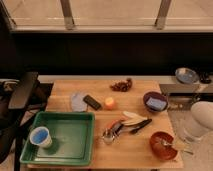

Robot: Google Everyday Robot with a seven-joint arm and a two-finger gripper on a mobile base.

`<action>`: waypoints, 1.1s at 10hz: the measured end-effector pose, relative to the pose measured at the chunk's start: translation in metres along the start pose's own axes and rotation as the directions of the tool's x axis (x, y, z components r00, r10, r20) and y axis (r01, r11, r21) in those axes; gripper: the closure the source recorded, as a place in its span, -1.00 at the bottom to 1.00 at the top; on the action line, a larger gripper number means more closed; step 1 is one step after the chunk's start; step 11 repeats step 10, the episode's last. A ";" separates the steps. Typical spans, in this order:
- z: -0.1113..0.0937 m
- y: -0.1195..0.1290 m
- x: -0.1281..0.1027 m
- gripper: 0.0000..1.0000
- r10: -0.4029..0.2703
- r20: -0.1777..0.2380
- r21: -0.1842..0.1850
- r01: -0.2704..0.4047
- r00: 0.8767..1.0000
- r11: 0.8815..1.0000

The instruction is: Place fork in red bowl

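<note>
At right edge, claw: the white arm (201, 120) is showing beside the tabletop's right end, but I cannot make out the claw itself, so I cannot tell how wide it is standing or whether it is holding anything.
Fork: the fork (172, 145) is resting in the red bowl (163, 145), tines end down inside.
Long axis: running roughly left to right, tilting slightly nearer at the handle end.
Key relation: the bowl is sitting just left of and nearer than the arm, at the near right corner of the tabletop (135, 90).
Task progress: judging by this, the placing is looking done or all but done.
Left of bowl: clustered utensils (122, 127) are lying mid-tabletop.
Farther off: a purple bowl (155, 101), an orange candle (109, 103), and a green tray (65, 137) holding a blue cup (40, 136).
</note>
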State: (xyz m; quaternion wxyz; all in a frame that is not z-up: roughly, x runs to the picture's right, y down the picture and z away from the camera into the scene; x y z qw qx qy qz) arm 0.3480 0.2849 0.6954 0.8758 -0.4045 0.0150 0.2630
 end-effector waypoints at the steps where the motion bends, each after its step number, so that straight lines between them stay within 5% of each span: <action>1: 0.001 0.002 -0.003 -0.05 -0.004 -0.001 -0.004 0.004 1.000 1.000; 4: 0.004 0.005 -0.007 -0.56 -0.014 -0.003 -0.010 0.014 1.000 1.000; 7: -0.009 0.006 -0.016 -0.60 -0.036 0.018 0.012 0.036 0.999 0.999; 10: -0.043 0.004 -0.029 -0.60 -0.054 0.055 0.092 0.049 0.997 0.995; 11: -0.043 0.004 -0.029 -0.60 -0.054 0.055 0.092 0.049 0.997 0.995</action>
